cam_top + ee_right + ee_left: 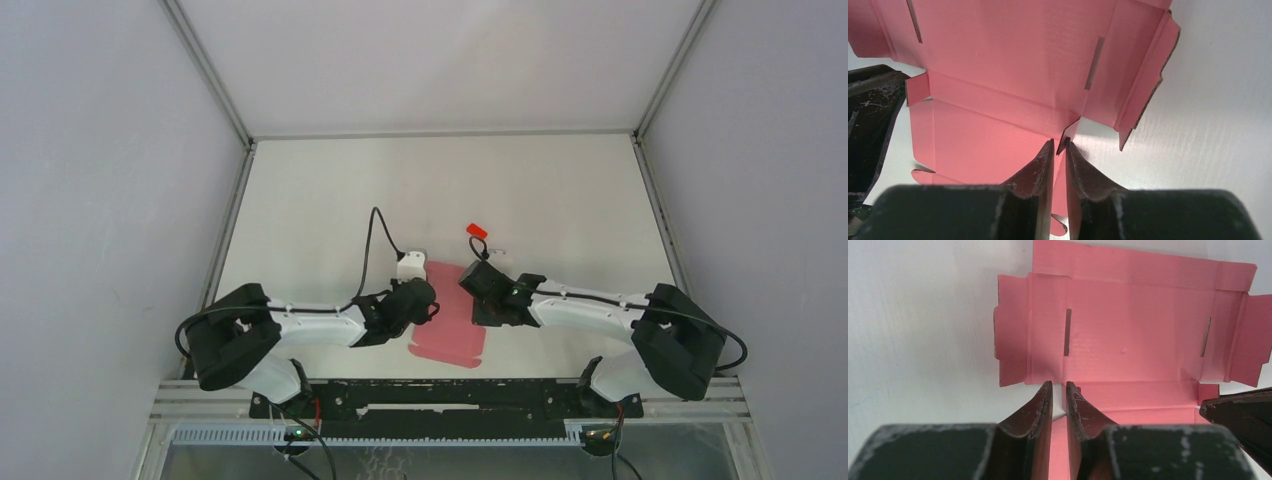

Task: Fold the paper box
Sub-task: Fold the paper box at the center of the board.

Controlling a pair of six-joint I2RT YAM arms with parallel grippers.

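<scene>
Left claw (1058, 385) and right claw (1060, 142) each sit nearly closed astride an edge of the box (452, 325). Whether either one pinches it, I cannot tell. Box lies unfolded at lower centre of the top view.

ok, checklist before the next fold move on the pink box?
1. The paper box lies unfolded on the table, between the arms: ok.
2. The left claw is over the box, jaws almost together; cardboard pinched: cannot tell.
3. The right claw is at a corner tab, jaws almost together; tab pinched: cannot tell.
4. Claws apart from each other: ok.
5. Both slots uncovered: ok.
6. The red block is off the box, beyond its far edge: ok.
</scene>
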